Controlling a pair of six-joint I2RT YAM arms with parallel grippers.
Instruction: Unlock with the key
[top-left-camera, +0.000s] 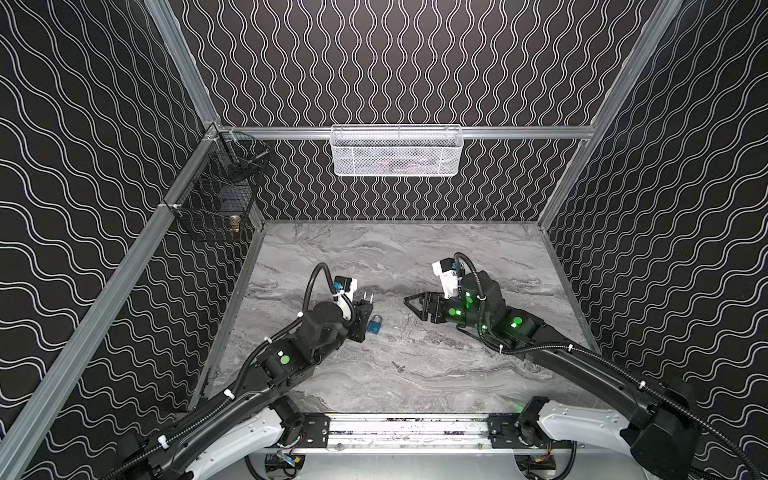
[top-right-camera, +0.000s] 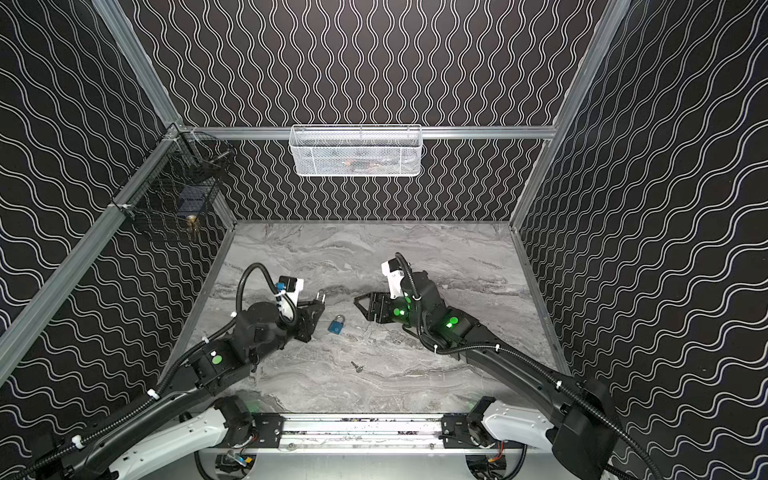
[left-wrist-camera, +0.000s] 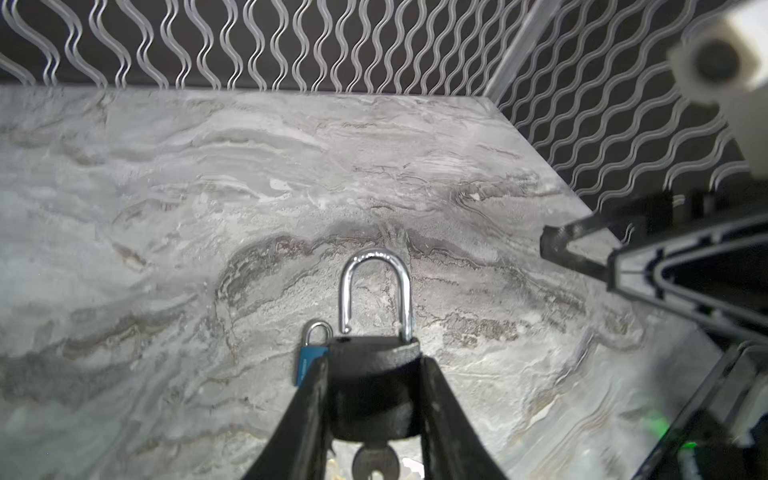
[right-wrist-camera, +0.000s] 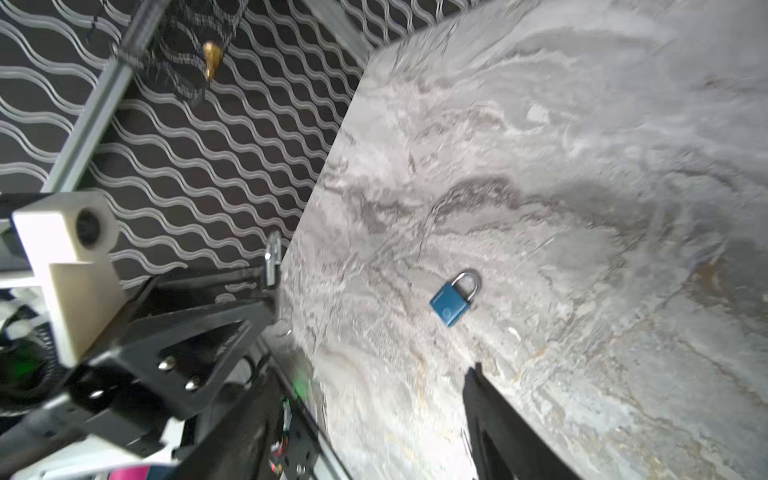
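With the left gripper (left-wrist-camera: 372, 361) clamped on the black padlock (left-wrist-camera: 365, 399) a little left of the bench's (top-left-camera: 415, 257) middle, shackle (left-wrist-camera: 374, 266) sprung and key (left-wrist-camera: 375, 463) seated, the wide, empty right gripper (top-left-camera: 411, 308) should back off straight, avoiding the key.

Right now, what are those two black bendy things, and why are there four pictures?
Those are two robot arms with pinchers called grippers. Two pictures look down from above; the other two come from a camera on each wrist. The left gripper pinches a black padlock. Its key sticks in the bottom, and its silver loop stands open on one side. The right gripper is open and empty. On the marble table lie a blue padlock, which looks shut, and a small metal piece, probably another key.
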